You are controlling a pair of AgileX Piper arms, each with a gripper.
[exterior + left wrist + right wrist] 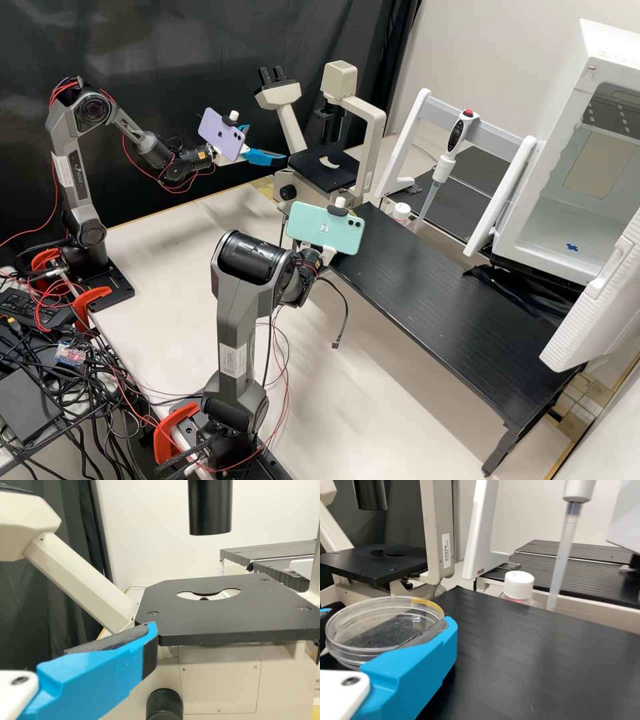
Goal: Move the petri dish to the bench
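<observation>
The pale, smooth table [167,267] spans the lower half of the high view, with a black fabric curtain [153,40] behind it at upper left. The white, box-shaped cabinet [593,60] stands at right, its door [600,307] swung out over the far end of the bench; a small blue piece [572,247] lies on the cabinet floor. The black, finely ribbed bench [433,300] runs from centre to lower right on folding legs. The cream microscope [377,127], upper centre, carries a flat black stage [225,622] with chamfered corners and a round aperture; the stage lies ahead of the left gripper [267,143], limiting clearance. The jaws of that gripper are released, spread with nothing between them. The right gripper [328,256] is at the centre of the high view, at the bench's near-left end; its jaws are clenched on the petri dish. A white-and-grey frame [421,113] supports an upright pipette [457,137] whose translucent, tapered tip [562,555] points down behind the bench. Beside this tip stands a bottle [520,587] with a white ribbed cap and a pinkish tint beneath it; both obstruct the bench's far side. The petri dish [365,640], at lower left of the right wrist view, is clear, round and shallow, with a yellow mark on its rim; dark material shows through it, and contents cannot be determined.
</observation>
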